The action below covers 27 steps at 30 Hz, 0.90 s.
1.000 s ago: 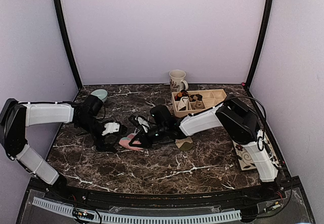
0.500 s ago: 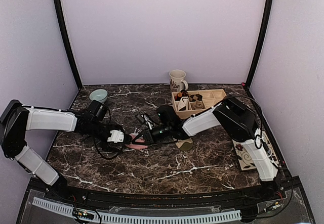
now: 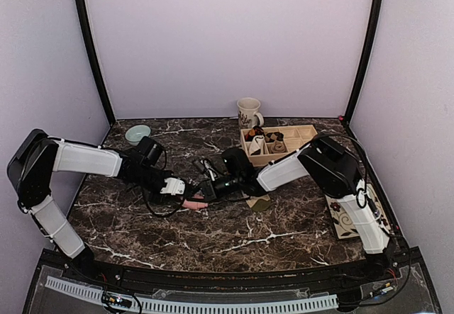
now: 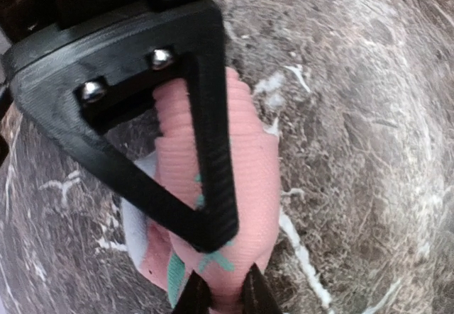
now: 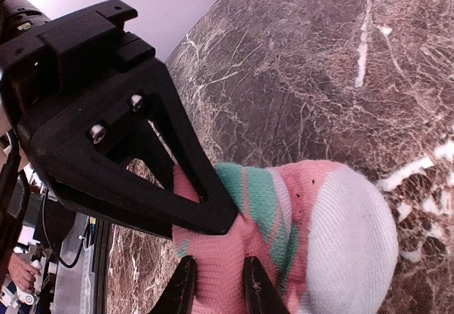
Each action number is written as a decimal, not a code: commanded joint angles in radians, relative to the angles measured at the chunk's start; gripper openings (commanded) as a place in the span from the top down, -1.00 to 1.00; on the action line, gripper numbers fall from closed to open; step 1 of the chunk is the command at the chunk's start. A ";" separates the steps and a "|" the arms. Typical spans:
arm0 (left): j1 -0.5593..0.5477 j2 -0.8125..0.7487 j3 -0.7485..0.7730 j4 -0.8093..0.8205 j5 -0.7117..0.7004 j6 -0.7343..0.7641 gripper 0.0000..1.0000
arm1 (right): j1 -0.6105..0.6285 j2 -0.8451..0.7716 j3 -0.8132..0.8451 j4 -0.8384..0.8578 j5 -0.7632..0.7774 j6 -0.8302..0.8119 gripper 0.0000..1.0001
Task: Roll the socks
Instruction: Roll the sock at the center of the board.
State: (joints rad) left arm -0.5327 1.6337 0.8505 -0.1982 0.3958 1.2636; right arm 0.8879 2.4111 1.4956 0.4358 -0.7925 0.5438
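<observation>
Rolling is just starting on the pink sock (image 4: 252,172), which is lying on the bench (image 3: 234,243) near its middle, between the 2 arms. The left jaws are clenching pink fabric at one part of it and the right jaws are pinching it beside the white-tipped end, so both are grasping the same sock, close together. The next move, I am judging, is turning one end over itself while the other end is being held down, without letting fabric slip. The tan sock (image 3: 259,202) is lying just right of it, untouched.

Counting: several socks, 1 tray (image 3: 303,135), 1 mug (image 3: 248,110), 1 bowl (image 3: 138,133).
</observation>
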 commanded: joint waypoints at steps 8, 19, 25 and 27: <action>-0.012 0.133 0.107 -0.302 0.045 -0.018 1.00 | -0.007 -0.154 -0.219 0.099 0.184 -0.045 -0.99; 0.016 0.262 0.247 -0.593 0.181 -0.035 1.00 | -0.003 -0.446 -0.519 0.302 0.330 -0.088 -0.99; 0.019 0.327 0.298 -0.710 0.194 -0.007 1.00 | 0.108 -0.677 -0.594 0.182 0.705 -0.418 -0.99; 0.023 0.349 0.319 -0.757 0.204 -0.003 1.00 | 0.117 -0.705 -0.590 0.209 0.890 -0.323 -0.99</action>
State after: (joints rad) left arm -0.5056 1.8957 1.1904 -0.6888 0.6350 1.2503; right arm 0.9619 1.7775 0.9096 0.6174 -0.2562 0.2813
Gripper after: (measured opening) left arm 0.069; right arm 0.994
